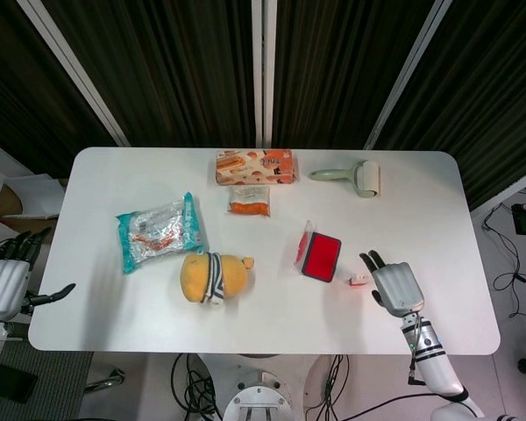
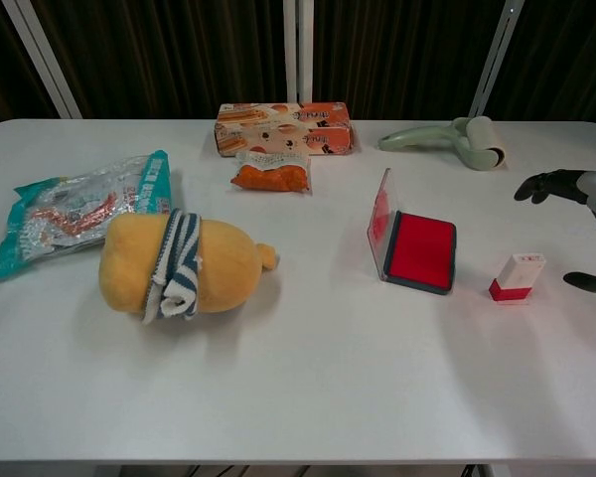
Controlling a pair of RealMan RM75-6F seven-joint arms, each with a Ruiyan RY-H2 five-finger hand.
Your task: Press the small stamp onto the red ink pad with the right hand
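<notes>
The small stamp (image 1: 359, 281) (image 2: 517, 277), white with a red base, lies on the white table just right of the red ink pad (image 1: 321, 257) (image 2: 420, 251), whose clear lid stands open on its left side. My right hand (image 1: 394, 286) (image 2: 586, 214) hovers close to the right of the stamp, fingers spread around empty air and not touching it. My left hand (image 1: 7, 285) stays off the table's left edge, fingers apart and holding nothing; the chest view does not show it.
A yellow plush toy (image 1: 212, 276) lies left of the pad, a teal snack bag (image 1: 158, 231) further left. An orange packet (image 1: 248, 202), a snack box (image 1: 256, 166) and a green lint roller (image 1: 351, 175) sit along the back.
</notes>
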